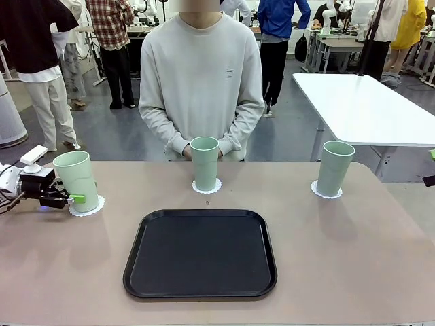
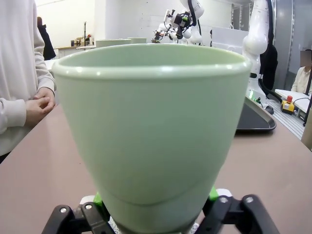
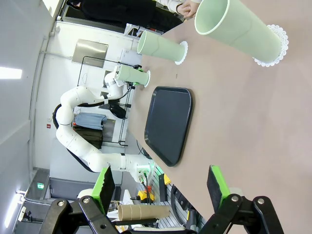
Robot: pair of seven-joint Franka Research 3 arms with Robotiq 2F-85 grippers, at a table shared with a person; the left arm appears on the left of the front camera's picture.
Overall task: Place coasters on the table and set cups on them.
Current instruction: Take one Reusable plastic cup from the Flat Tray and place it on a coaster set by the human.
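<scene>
Three mint-green cups stand upright on the tan table [image 1: 353, 258], each on a white lacy coaster. My left gripper [image 1: 71, 200] is around the base of the left cup [image 1: 76, 178], which rests on its coaster [image 1: 88, 207]. In the left wrist view, this cup [image 2: 151, 131] sits between the fingers, with green pads [image 2: 100, 198] against both sides of its base. The middle cup [image 1: 204, 161] stands on a coaster [image 1: 206, 186], and the right cup [image 1: 335, 167] on another coaster [image 1: 325, 191]. My right gripper [image 3: 162, 181] hangs open off the table's right side, holding nothing.
A black rounded tray [image 1: 200, 255] lies empty at the table's near middle. A person stands at the far edge with hands [image 1: 187, 149] clasped just behind the middle cup. A white table [image 1: 367, 109] stands beyond the far right corner.
</scene>
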